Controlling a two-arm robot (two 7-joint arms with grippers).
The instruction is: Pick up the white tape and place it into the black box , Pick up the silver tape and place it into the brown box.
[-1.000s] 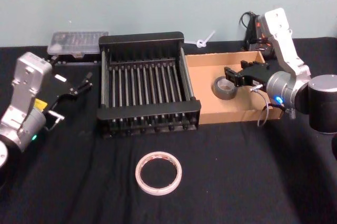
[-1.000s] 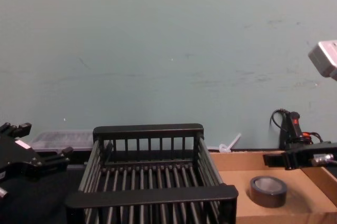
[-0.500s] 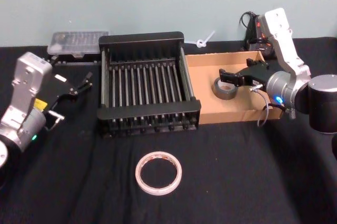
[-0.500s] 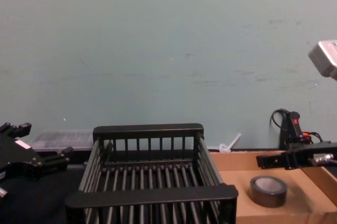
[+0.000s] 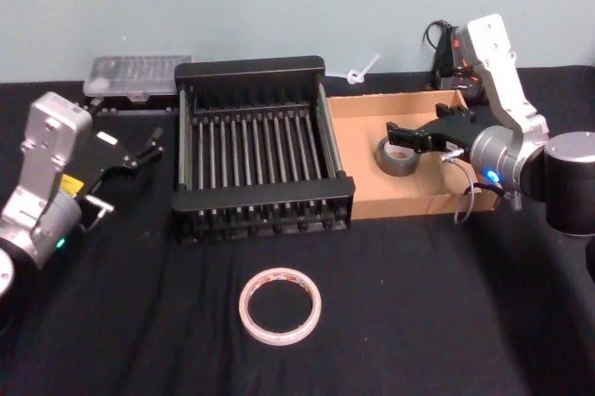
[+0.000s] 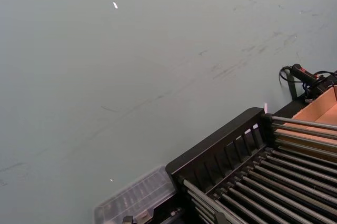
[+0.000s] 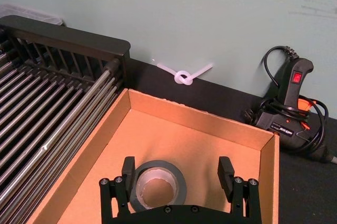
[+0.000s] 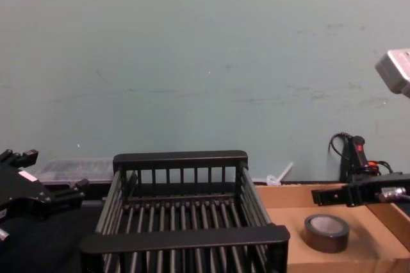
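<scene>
- A clear plastic lidded organiser case [image 5: 138, 75] lies at the worktop's back edge, at about 10 o'clock from the black slatted plastic crate [image 5: 253, 72].
- A knotted white cable tie [image 7: 184, 75] rests on the cloth between the crate's back corner and the wall. A black corded power tool with a red switch [image 7: 292, 105] lies at 1 o'clock from the shallow brown cardboard box [image 5: 357, 109].
- Nothing lies across the open stretch between the large thin white tape ring [image 5: 280, 305] and the crate at its 12 o'clock.
- The white tape ring lies flat on the cloth, its inner core printed red.
- The small thick roll of dark grey-silver tape [image 5: 396, 156] lies flat on the cardboard box floor, pale core facing up, near the middle of the box.
- The right claw [image 5: 412, 134] hovers just above that roll, fingers spread wide to either side of it and holding nothing.
- The left claw [image 5: 139, 149] hangs at 9 o'clock of the crate, fingers parted and empty.
- The crate and the cardboard box stand side by side, touching, the box at the crate's 3 o'clock.
- The worktop [image 5: 446, 322] is covered in black cloth. Behind it stands a pale teal wall [image 8: 205, 61] with faint scuffs.
</scene>
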